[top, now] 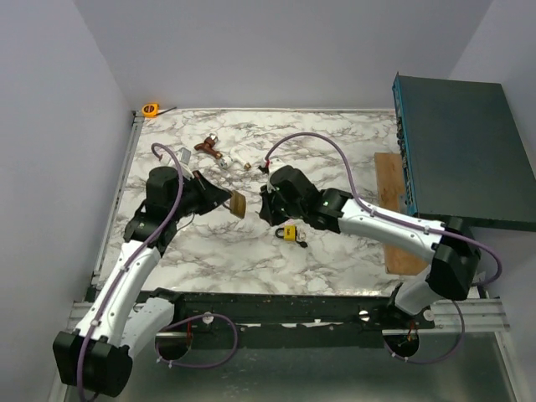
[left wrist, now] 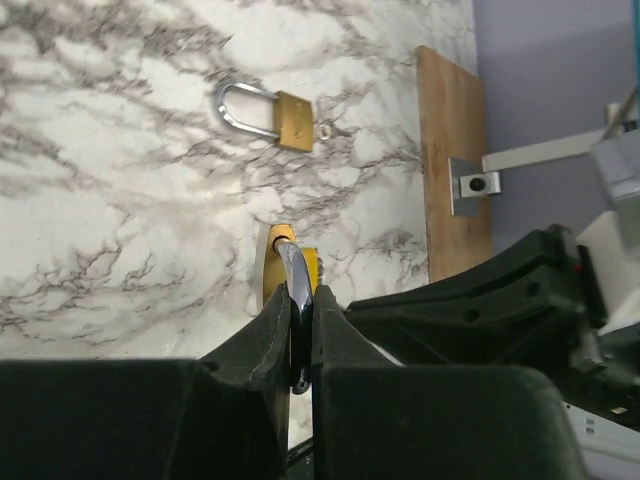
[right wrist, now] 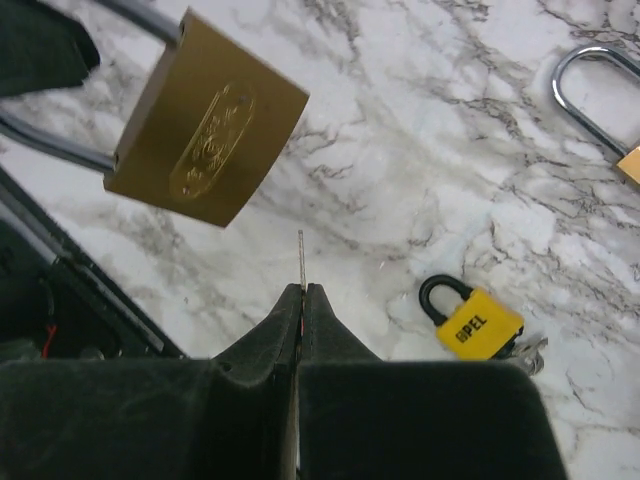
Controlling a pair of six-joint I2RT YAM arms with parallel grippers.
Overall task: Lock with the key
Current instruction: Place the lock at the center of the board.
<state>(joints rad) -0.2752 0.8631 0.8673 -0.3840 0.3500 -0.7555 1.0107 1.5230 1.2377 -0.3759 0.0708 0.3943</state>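
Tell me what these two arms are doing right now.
The left gripper holds a brass padlock by its shackle, up above the marble table. The right gripper pinches a key, its tip near the padlock but not touching it. A yellow padlock lies on the table, untouched.

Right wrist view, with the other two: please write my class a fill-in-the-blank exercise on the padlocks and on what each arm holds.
The left gripper holds the brass padlock by its ____. The fingers of the right gripper pinch a thin ____, which points toward that padlock. The small padlock lying on the marble table has a ____ body.
Missing words: shackle; key; yellow.
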